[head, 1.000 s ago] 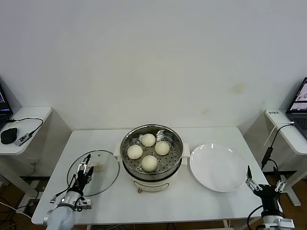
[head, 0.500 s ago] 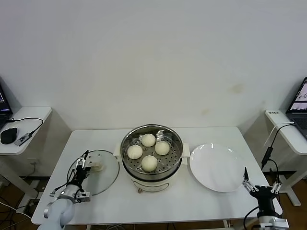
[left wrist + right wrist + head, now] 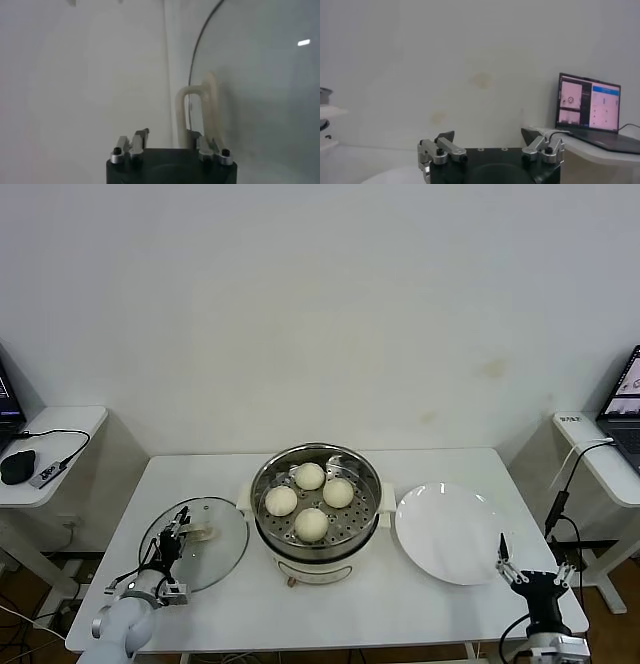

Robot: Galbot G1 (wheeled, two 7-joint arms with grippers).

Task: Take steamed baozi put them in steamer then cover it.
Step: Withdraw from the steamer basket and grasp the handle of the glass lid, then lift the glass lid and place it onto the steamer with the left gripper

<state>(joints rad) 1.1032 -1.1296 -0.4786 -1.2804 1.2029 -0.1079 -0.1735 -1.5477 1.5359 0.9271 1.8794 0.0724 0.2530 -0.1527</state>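
Open tabletop [image 3: 430, 604] runs along the near edge in front of the steamer [image 3: 315, 519], which stands uncovered at centre, its top unobstructed with four steamed baozi [image 3: 311, 524] inside. The cover [image 3: 215, 549] fills the space just left of it, the left gripper [image 3: 172, 536] over its handle; a white plate [image 3: 450, 532] takes up the right, the right gripper [image 3: 530, 569] beside its right edge.
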